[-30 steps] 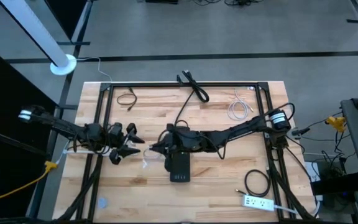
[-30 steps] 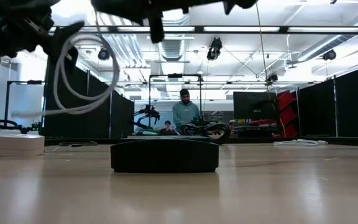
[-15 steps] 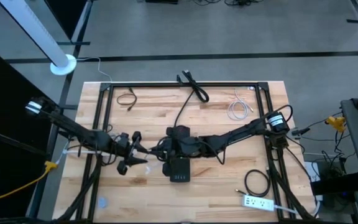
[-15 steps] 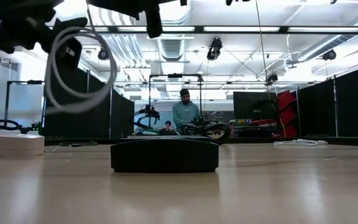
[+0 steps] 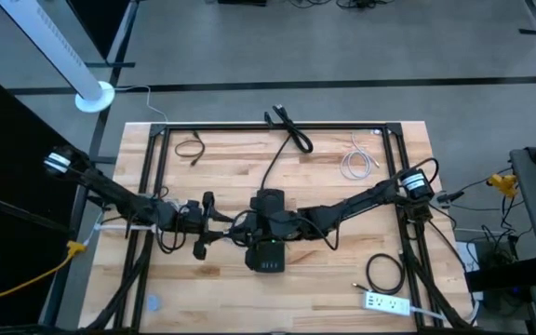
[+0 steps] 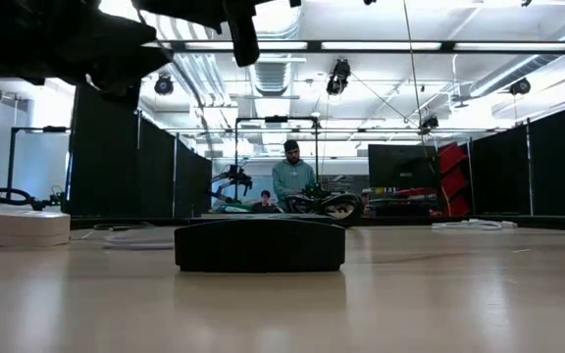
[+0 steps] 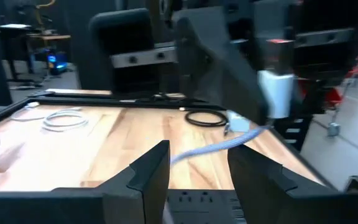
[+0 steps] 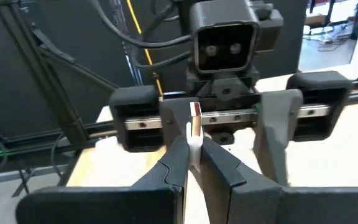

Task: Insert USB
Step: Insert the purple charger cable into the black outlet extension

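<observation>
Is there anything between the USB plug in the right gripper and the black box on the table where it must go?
Nothing visible blocks it. The right gripper pinches the USB plug above the black box. The left gripper is open, facing it from beside the box.

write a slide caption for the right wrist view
Right gripper pinches a white USB plug upright, facing the open left gripper.
</observation>
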Robot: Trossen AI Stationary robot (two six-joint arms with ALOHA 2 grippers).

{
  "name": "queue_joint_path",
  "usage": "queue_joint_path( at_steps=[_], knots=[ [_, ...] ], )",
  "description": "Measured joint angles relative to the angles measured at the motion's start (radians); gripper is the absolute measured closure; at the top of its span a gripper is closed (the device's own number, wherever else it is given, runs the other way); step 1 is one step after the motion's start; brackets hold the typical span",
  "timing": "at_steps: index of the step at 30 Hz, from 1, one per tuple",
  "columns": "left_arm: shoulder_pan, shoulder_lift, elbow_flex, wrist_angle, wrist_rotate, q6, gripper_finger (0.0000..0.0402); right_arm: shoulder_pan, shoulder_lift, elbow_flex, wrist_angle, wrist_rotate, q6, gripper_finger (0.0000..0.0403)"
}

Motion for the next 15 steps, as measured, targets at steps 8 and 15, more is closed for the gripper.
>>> queue_joint_path(
  at_steps=[8,15],
  knots=[
    [0.0,0.002,0.001,0.03,0.006,0.012,0.0249,-0.002,-0.007,0.0,-0.07,0.008,-0.012,0.0389],
    [-0.002,0.037,0.018,0.053,0.008,0.018,0.0272,-0.007,-0.012,-0.001,-0.08,0.016,-0.083,0.0389]
  ],
)
